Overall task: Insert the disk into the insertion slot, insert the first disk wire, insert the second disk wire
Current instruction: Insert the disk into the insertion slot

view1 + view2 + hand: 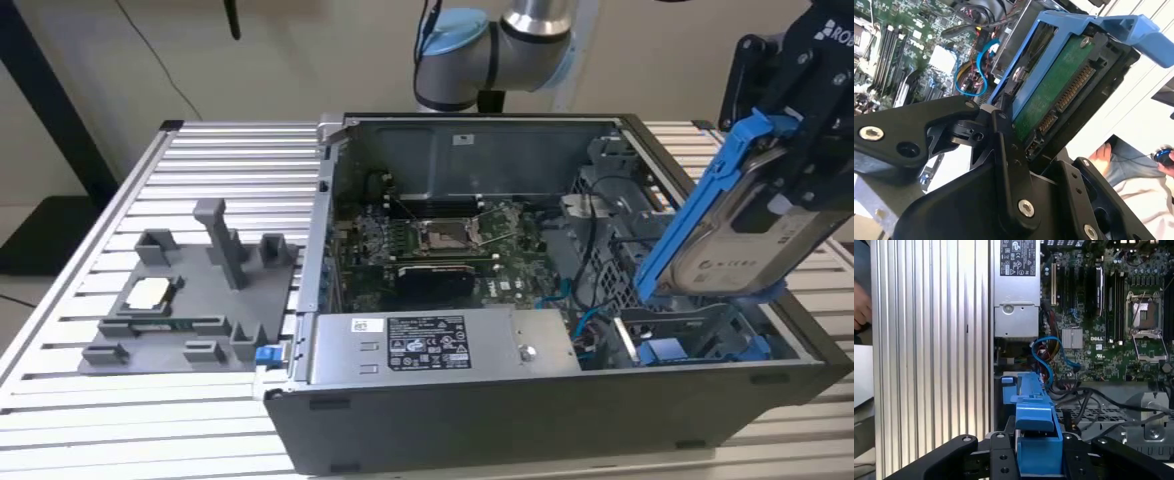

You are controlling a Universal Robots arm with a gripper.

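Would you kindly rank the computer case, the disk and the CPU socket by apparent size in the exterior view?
1. computer case
2. disk, though perhaps enlarged by nearness to the camera
3. CPU socket

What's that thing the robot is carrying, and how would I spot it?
Find the open computer case on the slatted table; above its end at the exterior view's right, the black claw grips the disk. It is a flat silver-grey hard drive, tilted, in a bright blue frame, unlike the silver power-supply box lying inside the case.
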